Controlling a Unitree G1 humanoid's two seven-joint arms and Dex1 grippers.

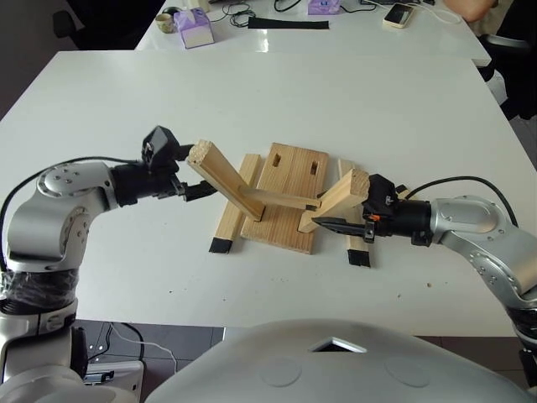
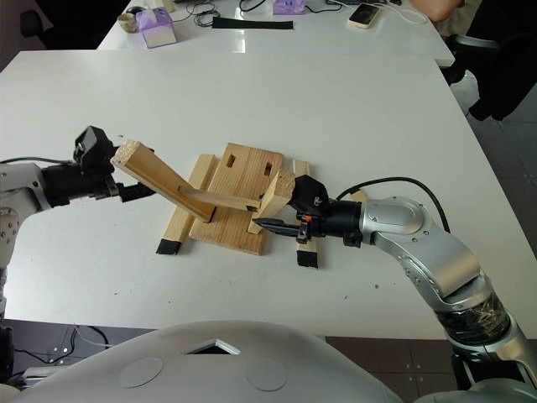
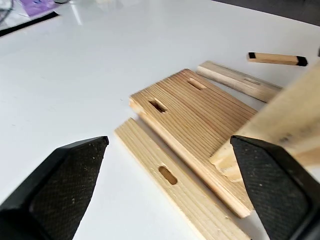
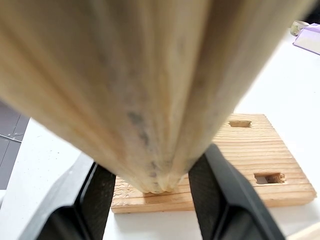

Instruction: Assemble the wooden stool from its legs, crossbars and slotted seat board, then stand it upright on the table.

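The slotted seat board (image 1: 289, 172) lies flat on the white table (image 1: 336, 92). On it stands a tilted frame: a left leg (image 1: 220, 175) and a right leg (image 1: 342, 195) joined by a crossbar (image 1: 281, 200). My right gripper (image 1: 336, 223) is shut on the right leg (image 4: 150, 75), a finger on each side. At the left leg's raised end my left gripper (image 1: 189, 172) is open; one finger (image 3: 272, 185) touches that leg (image 3: 295, 110). Two spare legs lie flat, one (image 1: 232, 214) left of the board and one (image 1: 357, 248) right of it.
A short wooden piece with black ends (image 3: 276, 59) lies beyond the far spare leg, near my right wrist. A second table behind holds a purple box (image 1: 195, 29), a cup (image 1: 168, 21), a black strip (image 1: 288, 23) and a phone (image 1: 397, 14). The white table's far half is bare.
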